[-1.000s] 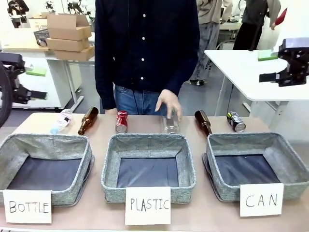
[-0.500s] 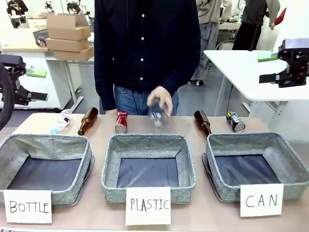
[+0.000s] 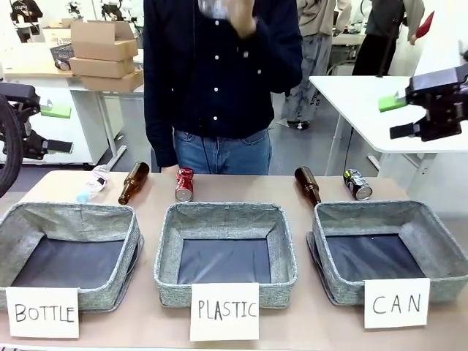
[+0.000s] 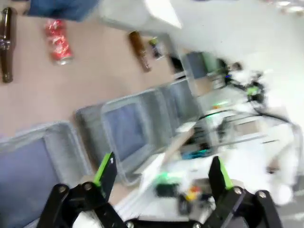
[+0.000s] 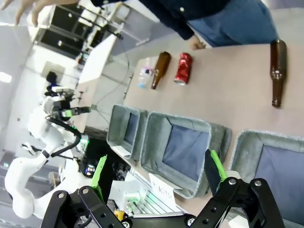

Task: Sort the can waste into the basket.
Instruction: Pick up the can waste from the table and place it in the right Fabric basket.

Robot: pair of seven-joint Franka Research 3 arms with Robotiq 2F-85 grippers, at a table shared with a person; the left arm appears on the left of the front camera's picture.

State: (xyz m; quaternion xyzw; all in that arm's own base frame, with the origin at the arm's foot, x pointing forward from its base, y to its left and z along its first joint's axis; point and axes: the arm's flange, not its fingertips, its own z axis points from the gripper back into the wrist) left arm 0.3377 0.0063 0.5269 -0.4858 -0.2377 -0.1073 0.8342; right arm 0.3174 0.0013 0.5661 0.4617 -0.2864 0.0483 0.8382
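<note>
tan desk [image 3: 307, 322], busy lab rm behind, person [image 3: 219, 73] at far side | L gripper [image 3: 55, 128] + R gripper [image 3: 398, 117] both wide open, empty, up off desk | black can [image 3: 357, 183] just behind CAN basket [image 3: 439, 248], well below R gripper; red can [image 3: 184, 184] far edge, mid | R wrist cam: red can beside brown bottle [image 5: 160, 70]

Beyond the tan wooden bench [image 3: 241, 189], a white rectangular table [image 3: 358, 99] stands far right. Flat brown cardboard boxes [image 3: 104, 55] are stacked on a pale desk [image 3: 25, 67] far left. The smooth grey floor [image 3: 307, 150] lies between, under bright, even light.
</note>
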